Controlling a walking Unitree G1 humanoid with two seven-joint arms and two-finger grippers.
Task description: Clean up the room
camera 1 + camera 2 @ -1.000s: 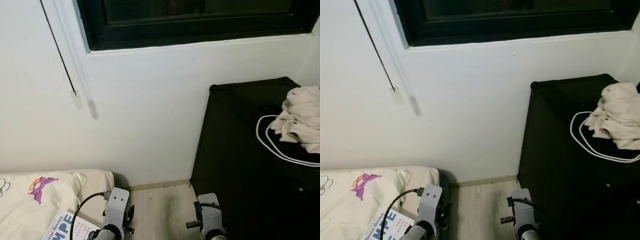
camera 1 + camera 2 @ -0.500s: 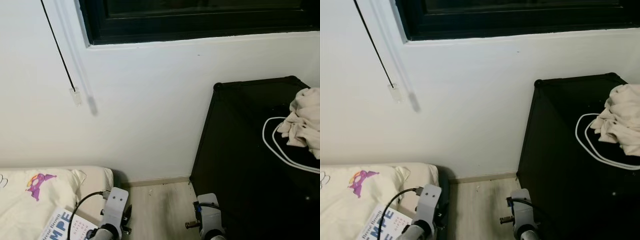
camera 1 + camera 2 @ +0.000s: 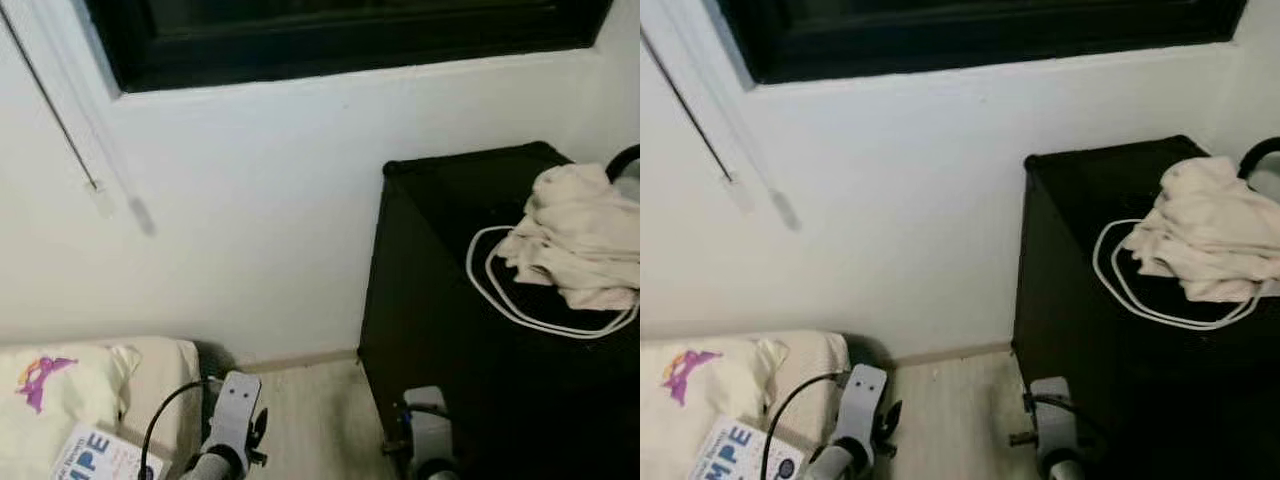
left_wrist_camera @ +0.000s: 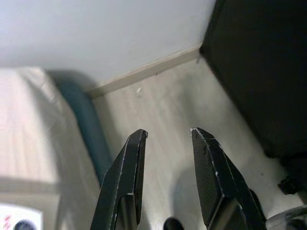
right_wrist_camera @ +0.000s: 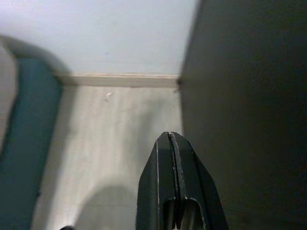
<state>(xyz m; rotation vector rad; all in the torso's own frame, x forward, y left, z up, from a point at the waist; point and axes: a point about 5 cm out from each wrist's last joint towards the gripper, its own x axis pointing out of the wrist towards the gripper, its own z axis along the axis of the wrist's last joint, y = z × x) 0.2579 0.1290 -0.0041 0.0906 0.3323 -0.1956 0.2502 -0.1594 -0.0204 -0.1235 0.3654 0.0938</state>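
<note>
Cream crumpled cloth (image 3: 578, 232) on black cabinet worktop (image 3: 440, 180), above right tool (image 5: 173, 184) clenched empty | left tool (image 4: 168, 139) released | risk: white looped cable (image 3: 505, 300) snags, drags off when cloth lifts

The cabinet (image 3: 440, 300) is standing against the wall (image 3: 260, 220), and everything else is sitting in relation to it. On top of the cabinet a bundle of cloth (image 3: 580, 235) is lying toward its right side, partly resting on a looped cable (image 3: 500, 295) that is spreading out to the cloth's left and front. Above and to the left of the cabinet, a window (image 3: 340, 40) is set in the wall, with a cord (image 3: 55, 115) hanging down farther left. Well to the left of the cabinet a bed (image 3: 100, 390) is lying, what seems to be a book (image 3: 95, 455) resting on it. Floor (image 3: 310, 410) is running between bed and cabinet.
</note>
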